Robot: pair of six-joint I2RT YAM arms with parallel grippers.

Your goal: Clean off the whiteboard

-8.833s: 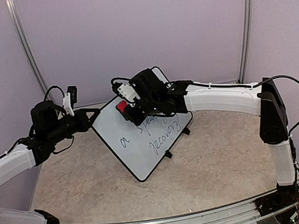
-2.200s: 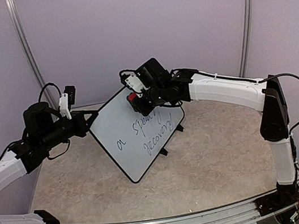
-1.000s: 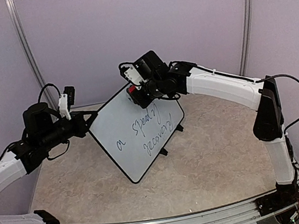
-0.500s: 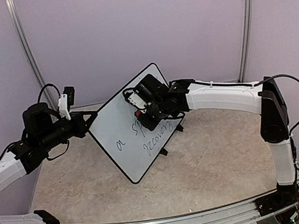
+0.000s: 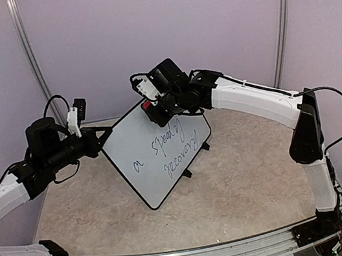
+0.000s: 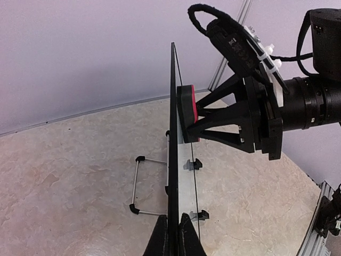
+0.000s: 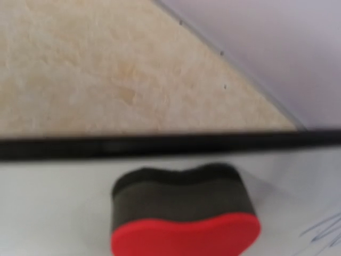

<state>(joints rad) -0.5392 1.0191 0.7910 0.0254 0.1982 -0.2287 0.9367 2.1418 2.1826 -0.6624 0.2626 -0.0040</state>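
The whiteboard [image 5: 152, 154] stands tilted on the table, with dark handwriting "a speedy recovery" on its face. My left gripper [image 5: 102, 139] is shut on its left edge; in the left wrist view the fingertips [image 6: 173, 229] clamp the board's thin black rim [image 6: 173, 133], seen edge-on. My right gripper [image 5: 152, 110] is shut on a red and black eraser [image 5: 148, 106] near the board's upper edge. In the left wrist view the eraser [image 6: 186, 114] has its black pad against the board face. The right wrist view shows the eraser [image 7: 184, 213] on the white surface [image 7: 48, 213] below the rim [image 7: 160, 145].
The board's wire stand [image 6: 139, 186] and small black feet [image 6: 196, 164] rest on the beige table [image 5: 251, 174]. Purple walls and metal poles [image 5: 280, 17] close in the back. A rail [image 5: 199, 255] runs along the near edge.
Half a second ago my right gripper with the eraser was lower, over the writing; it has moved back up to the board's upper edge. The left arm and the writing look unchanged.
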